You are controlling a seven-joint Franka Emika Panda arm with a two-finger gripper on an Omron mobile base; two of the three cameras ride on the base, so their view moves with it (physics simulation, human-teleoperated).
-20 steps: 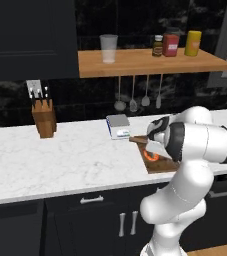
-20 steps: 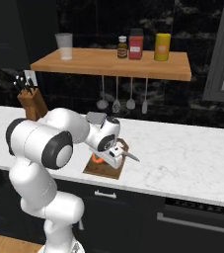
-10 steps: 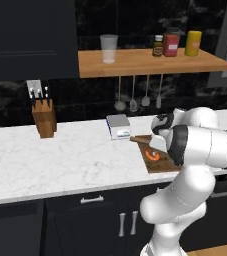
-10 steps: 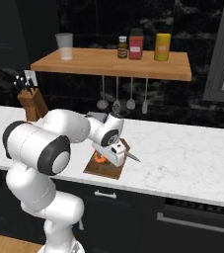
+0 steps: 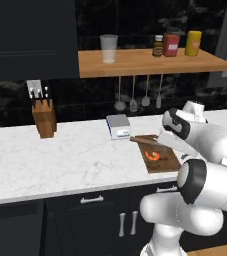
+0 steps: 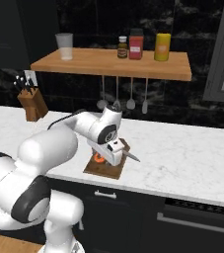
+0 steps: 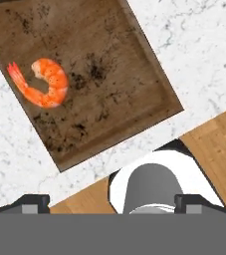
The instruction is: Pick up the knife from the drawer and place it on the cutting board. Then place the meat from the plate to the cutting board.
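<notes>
The dark brown cutting board [image 5: 166,161] [image 6: 101,169] [image 7: 109,74] lies on the white marble counter near its front edge. On the board's left half sits the meat [image 5: 153,155] [image 7: 44,82], a curled orange-red piece. The knife rests along the board's far edge. Its light wooden handle [image 5: 142,138] sticks out to the left, and its grey blade [image 6: 132,158] pokes out to the right past my hand. My gripper [image 5: 174,148] [image 6: 112,157] [image 7: 112,201] hangs open above the board's near side, holding nothing. The black drawer [image 5: 92,200] [image 6: 106,194] under the counter is closed.
A wooden knife block [image 5: 44,119] [image 6: 31,104] stands at the back left. A small white and blue-grey box-like item [image 5: 118,126] sits just behind the board. Ladles [image 5: 133,102] hang under a wooden shelf [image 5: 145,62] that carries a glass and jars.
My hand has drawn up and to the right, off the meat, which stays on the board. Knife and board have not moved.
</notes>
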